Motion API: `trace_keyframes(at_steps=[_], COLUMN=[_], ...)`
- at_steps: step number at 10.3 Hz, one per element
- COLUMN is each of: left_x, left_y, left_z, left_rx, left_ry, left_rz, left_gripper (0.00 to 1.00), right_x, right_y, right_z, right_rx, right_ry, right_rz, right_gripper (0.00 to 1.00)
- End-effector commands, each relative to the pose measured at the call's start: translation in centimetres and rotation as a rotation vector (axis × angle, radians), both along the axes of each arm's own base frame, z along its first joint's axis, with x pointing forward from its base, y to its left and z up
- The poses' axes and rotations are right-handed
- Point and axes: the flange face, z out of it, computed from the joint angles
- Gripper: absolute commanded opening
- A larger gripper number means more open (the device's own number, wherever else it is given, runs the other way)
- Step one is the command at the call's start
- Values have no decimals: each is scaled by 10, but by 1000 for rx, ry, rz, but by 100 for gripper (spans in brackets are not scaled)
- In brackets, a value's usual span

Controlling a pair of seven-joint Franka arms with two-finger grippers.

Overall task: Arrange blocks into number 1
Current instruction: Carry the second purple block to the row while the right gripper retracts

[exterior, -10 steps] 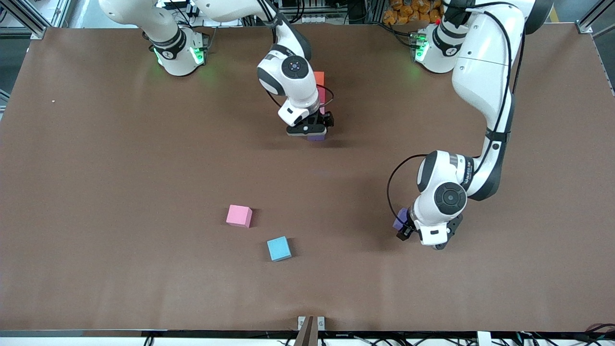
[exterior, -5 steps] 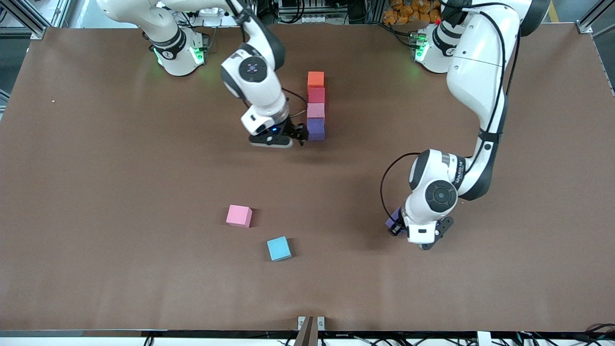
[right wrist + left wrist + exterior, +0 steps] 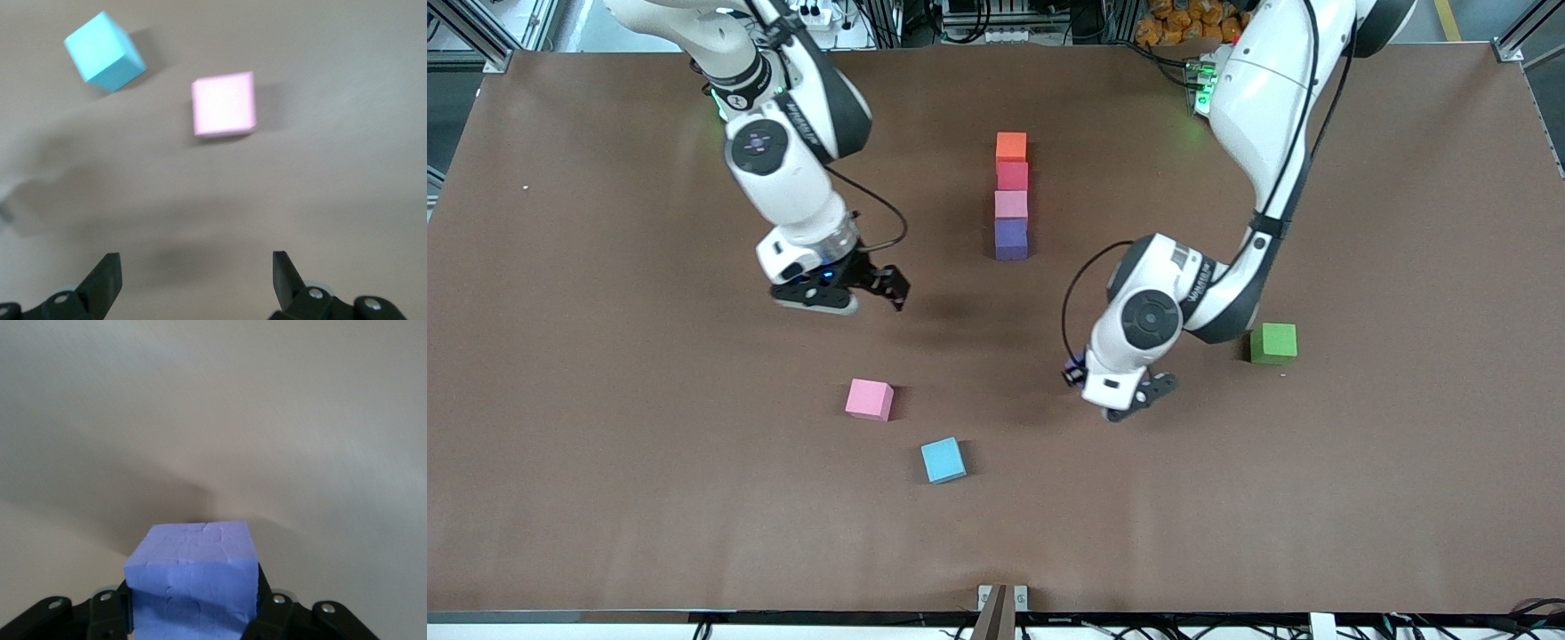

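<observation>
Four blocks lie in a straight touching column on the table: orange (image 3: 1011,146), red (image 3: 1012,175), pink (image 3: 1011,204) and purple (image 3: 1011,239), the purple one nearest the front camera. A second pink block (image 3: 869,399) (image 3: 223,104) lies loose, nearer the camera. My left gripper (image 3: 1079,371) (image 3: 193,608) is shut on the other purple block (image 3: 1078,363) (image 3: 192,563), held just over bare table between the column and the green cube. My right gripper (image 3: 889,289) (image 3: 195,267) hangs open and empty over bare table, beside the column toward the right arm's end.
A light blue cube (image 3: 943,460) (image 3: 105,51) lies beside the loose pink block, nearer the camera. A green cube (image 3: 1272,343) sits toward the left arm's end, close to the left arm's wrist.
My right gripper left the purple block at the column's end and drew back open toward its own side. My left arm carried its purple block toward the middle, uncovering the green cube.
</observation>
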Motion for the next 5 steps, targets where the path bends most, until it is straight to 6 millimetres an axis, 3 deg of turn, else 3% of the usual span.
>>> trace_keyframes(at_steps=[1,5], left_x=[-56,-134], left_y=[-40,-93], left_z=[8,10], left_rx=[21,22], left_ry=[20,34], left_rz=[-150,-332], left_gripper=[0,0], right_x=[13,54], right_y=[-43,-119], right_z=[62,139], right_rx=[-50,-181], right_ry=[28,30], right_rz=[31,135], right_gripper=[100,100])
